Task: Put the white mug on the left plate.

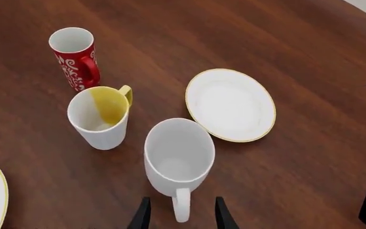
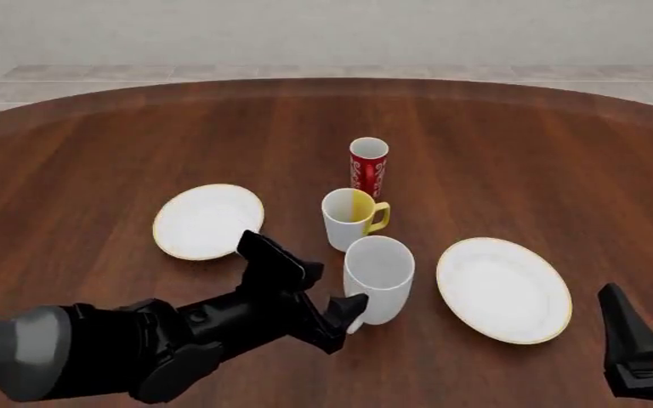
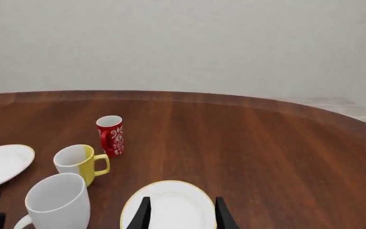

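White mug [image 2: 379, 278]: upright on bench, handle [image 1: 180, 204] pointing into left gripper [image 1: 179, 215], jaws spread either side. Right gripper [image 3: 179, 213]: jaws spread, farther off.

No readable text; red cup [image 1: 75, 58] pattern seemingly ornamental only.

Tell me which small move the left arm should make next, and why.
Probably ease the left tool a little further forward, then close it on the handle of the white mug. Its fingers stand open on either side of that handle, but only near its tip. The mug stands upright on the table, not yet on the left plate.
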You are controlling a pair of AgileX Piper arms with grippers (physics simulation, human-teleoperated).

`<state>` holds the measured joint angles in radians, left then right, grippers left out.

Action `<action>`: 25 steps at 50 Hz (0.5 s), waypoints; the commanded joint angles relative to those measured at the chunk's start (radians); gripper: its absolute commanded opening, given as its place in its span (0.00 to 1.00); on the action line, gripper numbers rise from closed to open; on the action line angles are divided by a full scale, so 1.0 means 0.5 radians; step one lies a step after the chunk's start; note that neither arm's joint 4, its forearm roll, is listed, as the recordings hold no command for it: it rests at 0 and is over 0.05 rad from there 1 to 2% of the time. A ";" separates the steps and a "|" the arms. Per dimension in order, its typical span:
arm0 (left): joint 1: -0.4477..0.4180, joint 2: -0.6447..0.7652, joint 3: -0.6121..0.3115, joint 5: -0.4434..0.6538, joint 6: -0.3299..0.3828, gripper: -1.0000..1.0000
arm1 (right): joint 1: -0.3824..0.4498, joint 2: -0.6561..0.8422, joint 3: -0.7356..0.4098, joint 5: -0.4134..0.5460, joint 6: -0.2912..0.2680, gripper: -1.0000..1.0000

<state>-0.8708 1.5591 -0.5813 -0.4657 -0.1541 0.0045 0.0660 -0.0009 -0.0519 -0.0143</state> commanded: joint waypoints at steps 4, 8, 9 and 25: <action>0.007 0.093 -0.001 -0.063 -0.023 1.00 | 0.001 0.012 0.000 -0.010 -0.002 1.00; 0.004 0.118 -0.002 -0.077 -0.027 1.00 | -0.001 0.009 0.000 -0.008 -0.004 1.00; 0.001 0.125 0.002 -0.085 -0.026 1.00 | -0.001 0.009 0.000 -0.008 -0.003 1.00; 0.014 0.215 0.005 -0.148 -0.047 1.00 | -0.002 -0.010 0.000 0.009 -0.001 1.00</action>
<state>-0.8658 1.6365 -0.5782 -0.5207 -0.1717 0.0040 0.0661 -0.0009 -0.0515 -0.0151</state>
